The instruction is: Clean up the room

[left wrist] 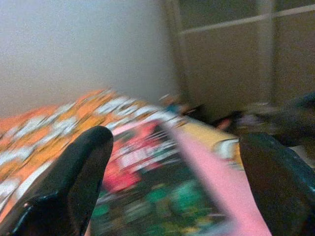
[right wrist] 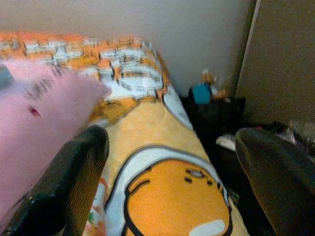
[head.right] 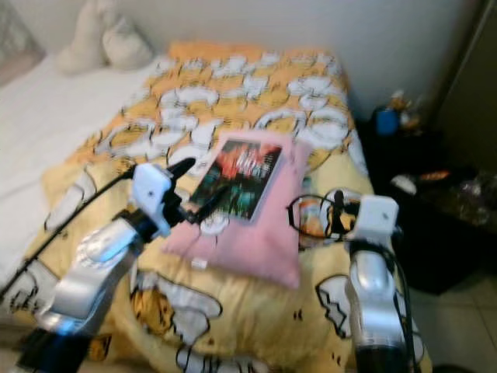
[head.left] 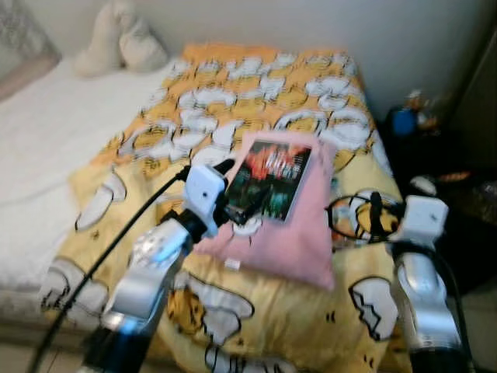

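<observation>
A dark book (head.left: 272,177) with a red and green cover lies on a pink pillow (head.left: 299,241), which rests on the yellow cartoon blanket (head.left: 256,93) of the bed. My left gripper (head.left: 245,186) is open at the book's near left edge, one finger on each side of that corner. In the left wrist view the book (left wrist: 147,187) sits between the two black fingers (left wrist: 74,177). My right gripper (head.left: 373,208) stands open over the blanket just right of the pillow, holding nothing. The right wrist view has the pillow (right wrist: 39,108) beside that gripper (right wrist: 172,142).
White pillows (head.left: 116,39) lie at the head of the bed above a white sheet (head.left: 46,132). To the right of the bed stands a dark low table (head.left: 443,179) with a blue object (head.left: 402,120) and small clutter. A wardrobe door (left wrist: 236,59) lies beyond.
</observation>
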Motion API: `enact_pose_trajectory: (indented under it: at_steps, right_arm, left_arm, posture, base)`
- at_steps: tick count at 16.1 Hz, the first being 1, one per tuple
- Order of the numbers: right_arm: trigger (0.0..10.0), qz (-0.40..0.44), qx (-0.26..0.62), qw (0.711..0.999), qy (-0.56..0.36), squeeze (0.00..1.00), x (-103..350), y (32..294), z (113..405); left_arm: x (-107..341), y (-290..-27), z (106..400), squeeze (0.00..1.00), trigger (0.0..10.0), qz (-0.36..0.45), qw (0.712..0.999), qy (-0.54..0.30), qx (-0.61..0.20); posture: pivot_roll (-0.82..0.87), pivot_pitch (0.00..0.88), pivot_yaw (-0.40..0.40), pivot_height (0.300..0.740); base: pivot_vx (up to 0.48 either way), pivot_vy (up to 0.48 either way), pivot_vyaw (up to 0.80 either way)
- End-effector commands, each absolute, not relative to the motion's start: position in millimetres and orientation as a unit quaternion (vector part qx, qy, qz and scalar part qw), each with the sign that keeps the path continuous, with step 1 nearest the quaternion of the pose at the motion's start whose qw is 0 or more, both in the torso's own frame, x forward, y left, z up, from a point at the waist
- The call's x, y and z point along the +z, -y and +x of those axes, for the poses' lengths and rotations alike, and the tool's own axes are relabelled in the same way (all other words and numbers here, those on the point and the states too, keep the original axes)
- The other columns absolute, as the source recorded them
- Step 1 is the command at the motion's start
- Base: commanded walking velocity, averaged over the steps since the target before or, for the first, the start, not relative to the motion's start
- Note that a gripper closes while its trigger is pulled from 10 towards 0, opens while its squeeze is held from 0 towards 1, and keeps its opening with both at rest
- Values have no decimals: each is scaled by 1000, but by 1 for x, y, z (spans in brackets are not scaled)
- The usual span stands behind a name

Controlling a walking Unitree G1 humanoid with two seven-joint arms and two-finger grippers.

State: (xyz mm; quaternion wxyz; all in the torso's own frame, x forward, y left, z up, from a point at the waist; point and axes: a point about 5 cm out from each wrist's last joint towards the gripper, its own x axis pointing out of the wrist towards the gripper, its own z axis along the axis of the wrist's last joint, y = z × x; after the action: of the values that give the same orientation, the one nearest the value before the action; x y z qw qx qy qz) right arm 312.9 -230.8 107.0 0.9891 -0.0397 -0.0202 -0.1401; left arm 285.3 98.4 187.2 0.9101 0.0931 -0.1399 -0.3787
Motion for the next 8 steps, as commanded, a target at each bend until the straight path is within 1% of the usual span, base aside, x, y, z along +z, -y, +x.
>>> enact_pose_trajectory:
  at_steps: [1, 3, 5, 6, 7, 8]
  right_arm:
    - [10000, -30, -153, 988, 3, 0, 101, 239, 321]
    - [10000, -7, -158, 987, -18, 0, 98, 243, 330]
    - [10000, 15, -144, 989, -29, 0, 97, 237, 339]
    - [10000, 13, -128, 991, -27, 0, 100, 231, 344]
    - [10000, 9, -93, 996, -7, 0, 107, 217, 353]
    - [10000, 18, -78, 997, 18, 0, 114, 209, 357]
  left_arm:
    - [200, -82, 264, 0, 10000, 92, 876, 154, -448]
    - [206, -68, 238, 0, 10000, 64, 849, 139, -506]
    - [211, -62, 219, 0, 10000, 44, 836, 129, -532]
    - [213, -61, 216, 0, 10000, 40, 834, 128, -535]
    - [216, -62, 209, 0, 10000, 34, 837, 122, -533]
    - [218, -64, 207, 0, 10000, 33, 842, 116, -526]
  posture:
    - [251, 267, 139, 740]
    - [281, 313, 145, 740]
    - [297, 352, 138, 740]
    - [298, 355, 134, 740]
    - [304, 356, 117, 740]
    - [310, 358, 111, 740]
  base:
    - [0, 0, 0]
    - [0, 0, 0]
    - [0, 0, 0]
    - [0, 0, 0]
    - [0, 0, 0]
    - [0, 0, 0]
